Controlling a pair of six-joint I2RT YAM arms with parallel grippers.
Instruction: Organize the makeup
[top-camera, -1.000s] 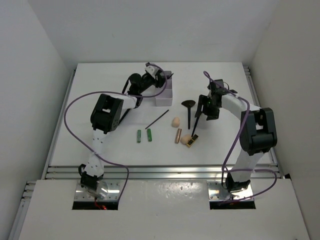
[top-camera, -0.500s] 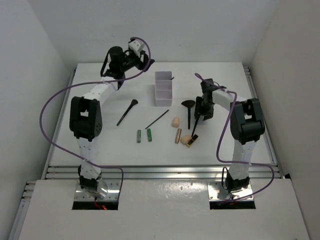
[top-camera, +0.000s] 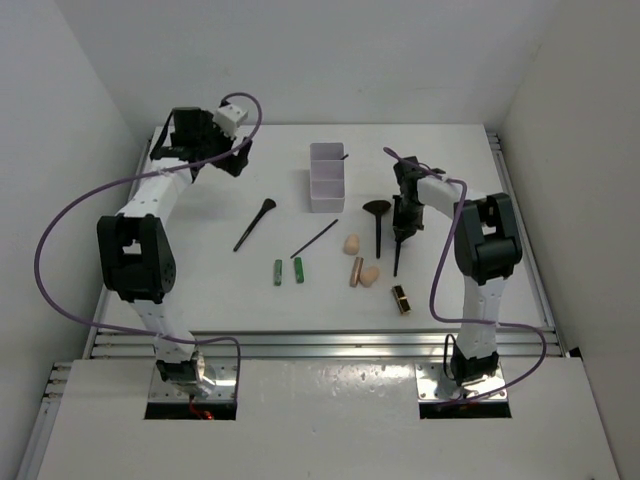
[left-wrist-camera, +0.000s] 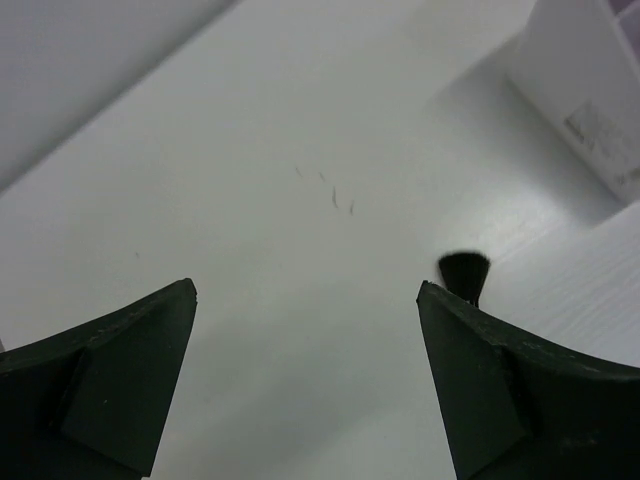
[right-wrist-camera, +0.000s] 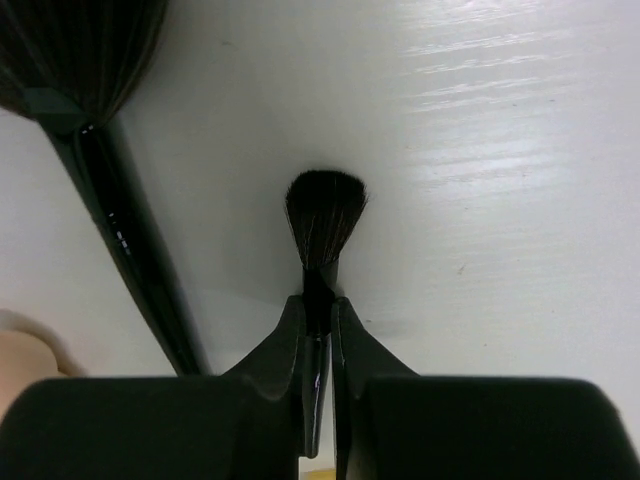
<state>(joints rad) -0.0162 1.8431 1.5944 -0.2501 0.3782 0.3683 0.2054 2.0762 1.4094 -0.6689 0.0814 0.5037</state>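
Note:
My right gripper (top-camera: 402, 228) (right-wrist-camera: 318, 305) is shut on the neck of a small black brush (top-camera: 396, 258) (right-wrist-camera: 325, 215) lying on the table. The fan brush (top-camera: 377, 222) (right-wrist-camera: 95, 75) lies just to its left. Also on the table are two peach sponges (top-camera: 351, 243) (top-camera: 370, 275), a rose-gold tube (top-camera: 356, 271), a black-gold lipstick (top-camera: 401, 299), two green tubes (top-camera: 278, 272) (top-camera: 299, 270), a thin pencil (top-camera: 314, 239) and another black brush (top-camera: 255, 224) (left-wrist-camera: 465, 272). My left gripper (top-camera: 235, 155) (left-wrist-camera: 305, 300) hangs open and empty over the far left corner.
The white three-compartment box (top-camera: 326, 177) (left-wrist-camera: 585, 95) stands at the back middle with a thin dark item sticking out of its far end. Walls close in the table on the left, back and right. Purple cables loop from both arms.
My left arm swung left away from the box and its jaws opened wide. My right gripper closed on the small brush. The lipstick slid toward the near right.

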